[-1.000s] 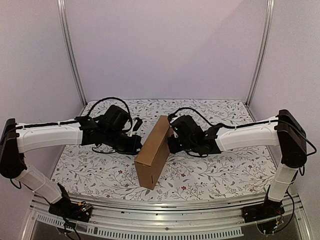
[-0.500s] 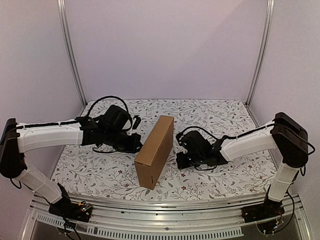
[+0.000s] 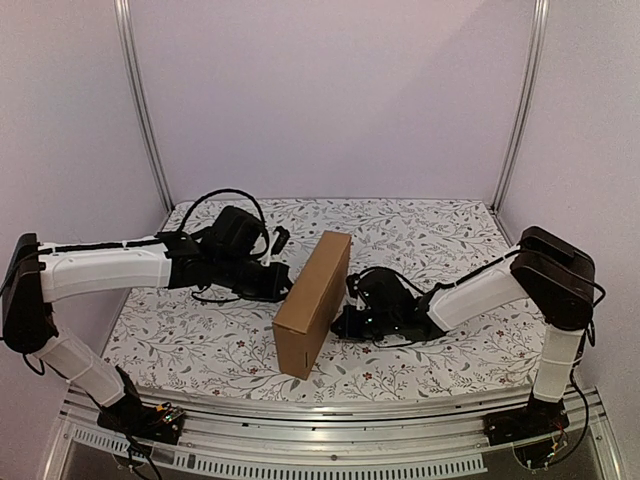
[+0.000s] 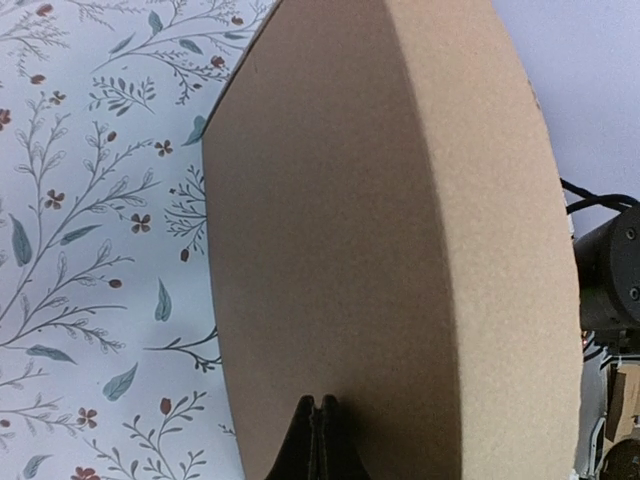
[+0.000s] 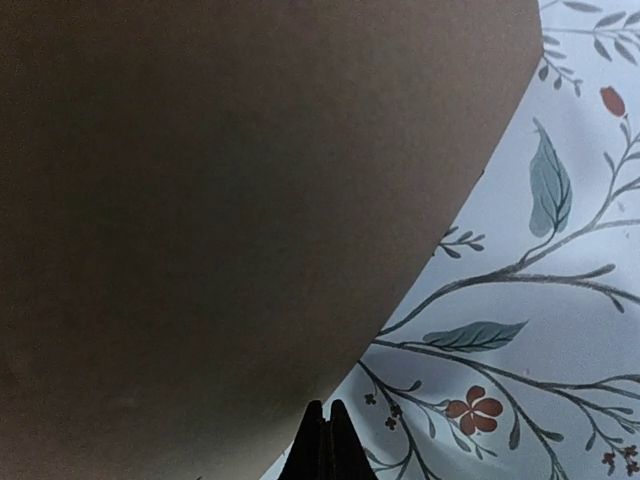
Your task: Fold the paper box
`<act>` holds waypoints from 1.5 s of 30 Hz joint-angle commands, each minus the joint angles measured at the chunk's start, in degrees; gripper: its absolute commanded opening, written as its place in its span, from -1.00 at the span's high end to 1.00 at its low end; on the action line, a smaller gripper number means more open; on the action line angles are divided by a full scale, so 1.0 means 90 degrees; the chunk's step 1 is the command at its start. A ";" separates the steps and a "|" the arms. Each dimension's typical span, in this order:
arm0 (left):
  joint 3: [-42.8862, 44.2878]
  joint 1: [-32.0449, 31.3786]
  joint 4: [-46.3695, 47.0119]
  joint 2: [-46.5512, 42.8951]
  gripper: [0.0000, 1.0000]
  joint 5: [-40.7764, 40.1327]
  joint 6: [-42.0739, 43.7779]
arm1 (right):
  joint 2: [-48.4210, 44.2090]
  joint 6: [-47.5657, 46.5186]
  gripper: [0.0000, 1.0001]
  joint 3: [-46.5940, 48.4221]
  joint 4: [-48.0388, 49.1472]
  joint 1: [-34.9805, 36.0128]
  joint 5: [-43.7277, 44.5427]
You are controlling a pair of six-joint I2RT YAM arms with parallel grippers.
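The paper box (image 3: 312,302) is a closed brown cardboard mailer standing on its long edge in the middle of the table, running from near left to far right. My left gripper (image 3: 283,282) is shut and empty, its tips against the box's left face, which takes up the middle of the left wrist view (image 4: 380,230), with the gripper (image 4: 316,405) at the bottom. My right gripper (image 3: 340,326) is shut and empty, low by the table at the bottom edge of the box's right face (image 5: 220,200), with the gripper (image 5: 326,408) at the bottom.
The table (image 3: 450,240) carries a white cloth with a leaf and flower print. Metal frame posts (image 3: 140,110) stand at the back corners, with plain walls behind. Black cables loop over both wrists.
My right gripper has dropped from the box's upper far end down to the table and moved in against the lower right face. The box has shifted slightly. The left arm has barely moved.
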 commanded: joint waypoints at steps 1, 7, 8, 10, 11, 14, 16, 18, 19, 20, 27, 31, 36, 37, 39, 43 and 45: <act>0.0016 -0.0024 0.0249 0.0017 1.00 0.0253 -0.0052 | 0.0418 0.0609 1.00 0.0247 0.0498 -0.0026 -0.0361; 0.0016 -0.0126 0.0305 -0.0067 1.00 0.0336 -0.0065 | 0.0929 0.0949 1.00 0.0636 0.0767 -0.0010 -0.0575; 0.0016 -0.0149 0.0301 -0.0094 1.00 0.0328 -0.0053 | 0.0992 0.0973 1.00 0.0714 0.0781 -0.0011 -0.0591; 0.0009 -0.0196 0.0291 -0.0163 1.00 0.0295 -0.0025 | 0.1159 0.1015 1.00 0.0894 0.0801 -0.0011 -0.0632; 0.0015 -0.0216 0.0293 -0.0183 1.00 0.0281 -0.0028 | 0.1252 0.1019 1.00 0.1007 0.0793 -0.0010 -0.0676; 0.0037 -0.0260 0.0301 -0.0192 1.00 0.0270 -0.0044 | 0.1520 0.1056 1.00 0.1294 0.0800 -0.0019 -0.0738; 0.0038 -0.0273 0.0292 -0.0198 1.00 0.0211 -0.0053 | 0.1603 0.1051 1.00 0.1323 0.0801 -0.0038 -0.0665; 0.0013 -0.0273 0.0241 -0.0232 1.00 0.0116 -0.0052 | 0.1608 0.1000 1.00 0.1275 0.0791 -0.0063 -0.0599; -0.0019 -0.0273 0.0224 -0.0256 1.00 0.0054 -0.0043 | 0.1590 0.0965 1.00 0.1229 0.0788 -0.0081 -0.0566; -0.0052 -0.0273 0.0210 -0.0285 1.00 -0.0012 -0.0032 | 0.1582 0.0950 1.00 0.1166 0.0789 -0.0118 -0.0550; -0.0128 -0.0223 0.0108 -0.0329 1.00 -0.0357 0.0167 | 0.1328 0.0781 1.00 0.0521 0.0791 -0.0290 -0.0171; 0.0006 -0.0116 -0.0087 -0.0271 1.00 -0.0429 0.0268 | 0.1107 0.0637 1.00 0.0206 0.0787 -0.0322 0.0025; 0.0069 0.0085 -0.0222 -0.0392 1.00 -0.0569 0.0316 | 0.0913 0.0485 1.00 -0.0073 0.0773 -0.0424 0.0086; 0.0079 0.0133 -0.0267 -0.0436 1.00 -0.0622 0.0339 | 0.0834 0.0454 1.00 -0.0132 0.0773 -0.0450 0.0110; 0.0131 0.0244 -0.0414 -0.0543 1.00 -0.0777 0.0362 | 0.0693 0.0376 1.00 -0.0286 0.0760 -0.0517 0.0159; 0.0211 0.0435 -0.0768 -0.0868 1.00 -0.1166 0.0386 | 0.0280 0.0110 1.00 -0.0618 0.0691 -0.0655 0.0372; 0.0150 0.0503 -0.0921 -0.1091 1.00 -0.1431 0.0401 | 0.0052 -0.0039 1.00 -0.0715 0.0563 -0.0704 0.0469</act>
